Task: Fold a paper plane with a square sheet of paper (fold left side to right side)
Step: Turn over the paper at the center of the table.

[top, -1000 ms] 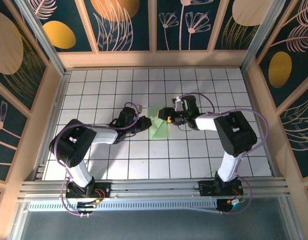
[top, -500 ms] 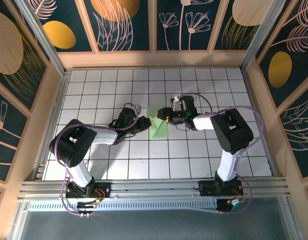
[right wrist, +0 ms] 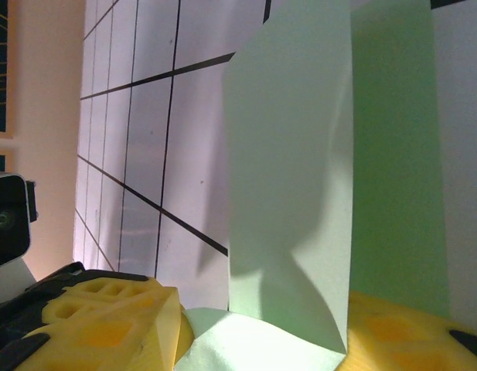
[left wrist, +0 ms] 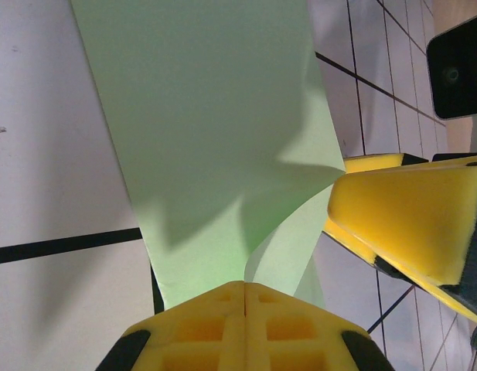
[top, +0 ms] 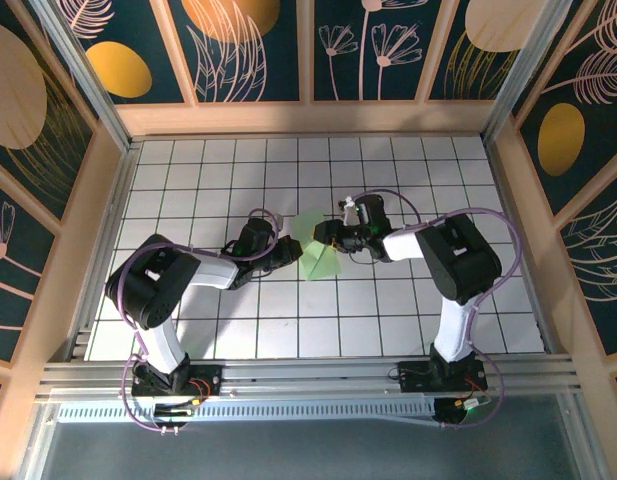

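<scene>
While the left gripper (left wrist: 244, 292) clamps the square sheet of paper (left wrist: 207, 116), I want the right gripper (right wrist: 261, 328), jaws apart astride it, closing squarely, edges aligned.

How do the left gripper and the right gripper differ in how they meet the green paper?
The left gripper is shut, its fingers pressed together on an edge of the sheet of paper. The right gripper has its fingers apart, with a raised fold of the paper between them. The left gripper is at the paper's left side, and the right gripper is at its right side. Both have yellow fingers.
</scene>
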